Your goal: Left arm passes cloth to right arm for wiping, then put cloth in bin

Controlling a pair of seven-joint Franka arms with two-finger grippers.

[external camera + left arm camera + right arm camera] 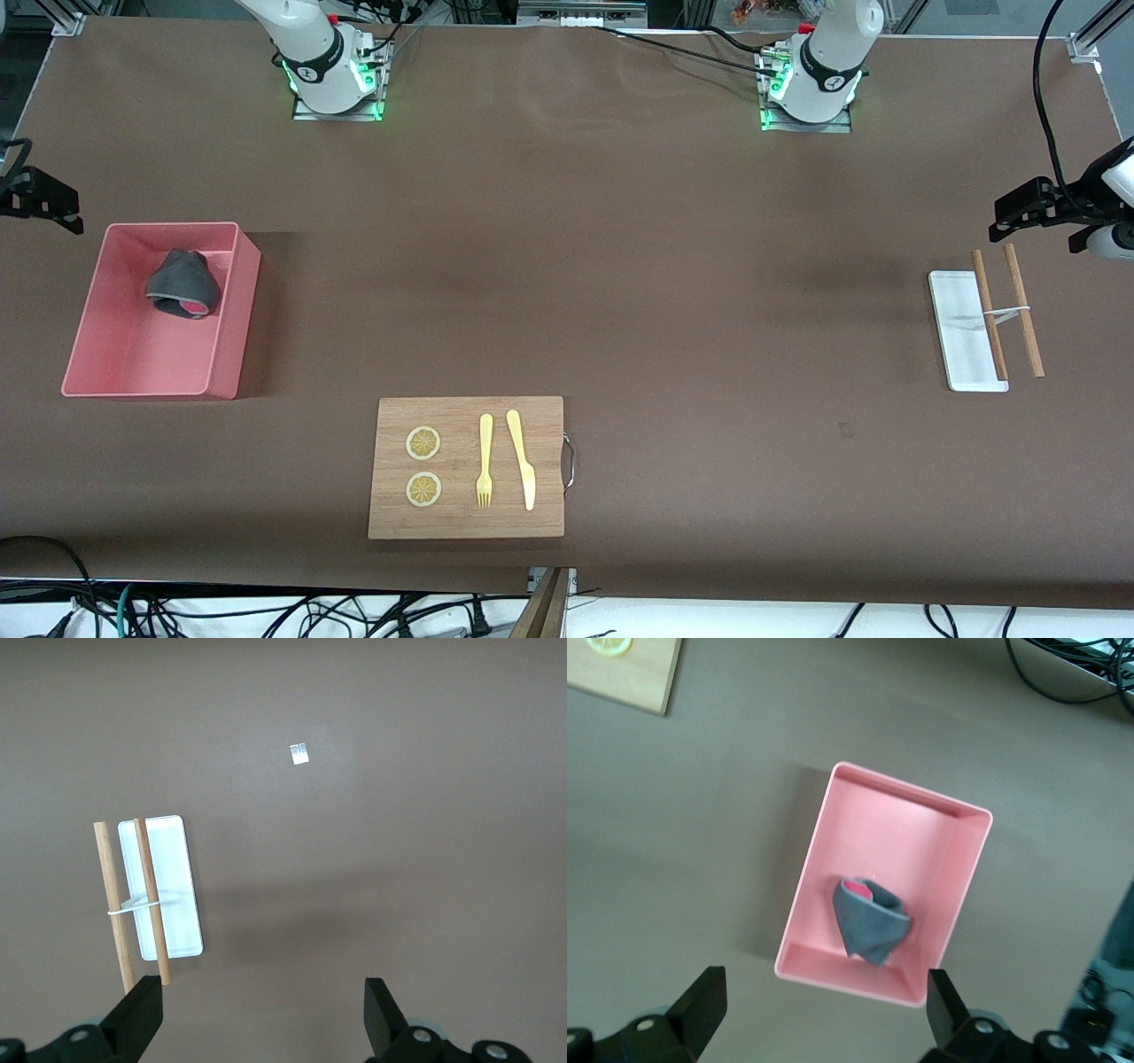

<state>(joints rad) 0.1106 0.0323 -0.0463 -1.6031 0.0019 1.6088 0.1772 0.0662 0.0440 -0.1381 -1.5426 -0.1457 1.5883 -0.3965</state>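
The dark grey cloth (183, 285), with a pink-red patch showing, lies crumpled inside the pink bin (232, 319) toward the right arm's end of the table. The right wrist view shows the cloth (868, 921) in the bin (912, 796) from above. My right gripper (824, 994) is open and empty, high over the table beside the bin. My left gripper (263, 1001) is open and empty, high over the table near the white tray at the left arm's end.
A wooden cutting board (465, 518) with two lemon slices, a yellow fork and a yellow knife lies near the front camera. A white tray (961, 330) and two tied wooden sticks (1023, 310) lie at the left arm's end, also in the left wrist view (175, 895).
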